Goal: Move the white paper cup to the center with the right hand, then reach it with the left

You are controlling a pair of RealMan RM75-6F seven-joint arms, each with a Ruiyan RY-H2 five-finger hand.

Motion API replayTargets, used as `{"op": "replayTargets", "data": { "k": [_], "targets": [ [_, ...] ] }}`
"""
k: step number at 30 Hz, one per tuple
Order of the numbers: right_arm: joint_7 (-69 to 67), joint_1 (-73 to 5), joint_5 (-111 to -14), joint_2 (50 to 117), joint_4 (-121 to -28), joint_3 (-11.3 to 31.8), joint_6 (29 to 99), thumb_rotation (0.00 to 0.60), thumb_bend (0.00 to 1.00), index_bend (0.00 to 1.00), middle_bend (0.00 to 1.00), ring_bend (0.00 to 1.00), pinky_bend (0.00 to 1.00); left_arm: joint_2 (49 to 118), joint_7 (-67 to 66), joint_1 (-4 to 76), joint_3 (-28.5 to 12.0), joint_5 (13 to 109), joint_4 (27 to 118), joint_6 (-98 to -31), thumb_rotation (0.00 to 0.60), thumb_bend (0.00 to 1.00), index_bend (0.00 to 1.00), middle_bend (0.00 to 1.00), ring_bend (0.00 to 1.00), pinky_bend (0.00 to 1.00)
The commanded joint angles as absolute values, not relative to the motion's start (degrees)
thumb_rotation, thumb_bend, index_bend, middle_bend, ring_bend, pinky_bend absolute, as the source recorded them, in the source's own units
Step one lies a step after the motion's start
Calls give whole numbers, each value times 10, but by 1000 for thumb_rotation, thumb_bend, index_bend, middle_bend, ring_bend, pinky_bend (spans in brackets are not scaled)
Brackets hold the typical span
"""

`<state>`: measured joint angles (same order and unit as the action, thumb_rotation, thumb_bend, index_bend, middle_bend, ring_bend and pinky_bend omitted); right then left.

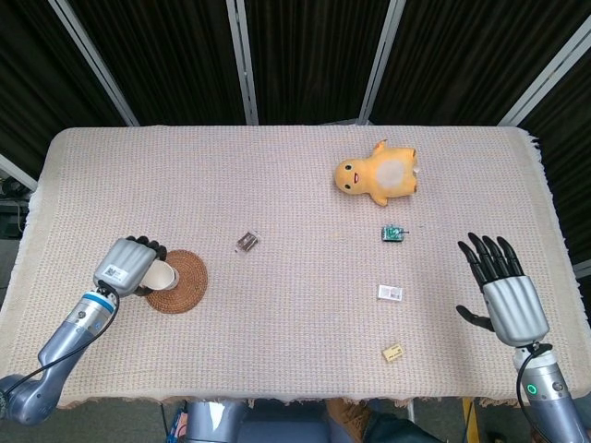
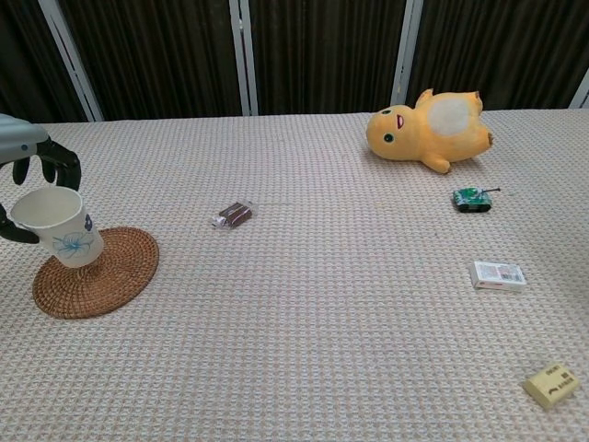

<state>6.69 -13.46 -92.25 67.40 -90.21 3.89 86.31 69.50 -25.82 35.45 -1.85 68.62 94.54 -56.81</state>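
Note:
My left hand [image 1: 129, 265] grips the white paper cup [image 2: 57, 226] with a blue print at the table's left side. The cup hangs tilted over the near-left part of the round woven coaster [image 2: 96, 273]. In the head view part of the cup shows past the hand, above the coaster [image 1: 181, 281]. At the chest view's left edge the left hand's dark fingers [image 2: 48, 164] curl around the cup. My right hand [image 1: 501, 286] is at the table's right edge, fingers spread, holding nothing. It is outside the chest view.
A yellow plush toy [image 1: 379, 175] lies at the back right. A small green toy tank [image 1: 392, 233], a white box [image 1: 390, 293] and a yellow eraser [image 1: 392, 352] are on the right. A small wrapped candy [image 1: 246, 242] lies near the middle.

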Motion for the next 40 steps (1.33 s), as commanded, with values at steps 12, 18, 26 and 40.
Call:
{"op": "replayTargets", "data": {
  "k": [12, 18, 26, 40],
  "targets": [
    [63, -132, -918, 672, -900, 44, 861, 600, 0, 0, 0, 0, 0, 734, -263, 361, -20, 680, 907, -555, 600, 0, 103, 39, 51, 246],
    [60, -132, -919, 671, -900, 46, 862, 600, 0, 0, 0, 0, 0, 703, -252, 352, -21, 672, 940, -561, 600, 0, 0, 0, 0, 39],
    [52, -126, -925, 665, -906, 47, 873, 600, 0, 0, 0, 0, 0, 637, -186, 255, -54, 722, 1028, -775, 600, 0, 0, 0, 0, 0],
    [42, -118, -920, 661, -906, 50, 882, 600, 0, 0, 0, 0, 0, 667, -141, 133, 0, 799, 1024, -920, 600, 0, 0, 0, 0, 0]
  ]
}}
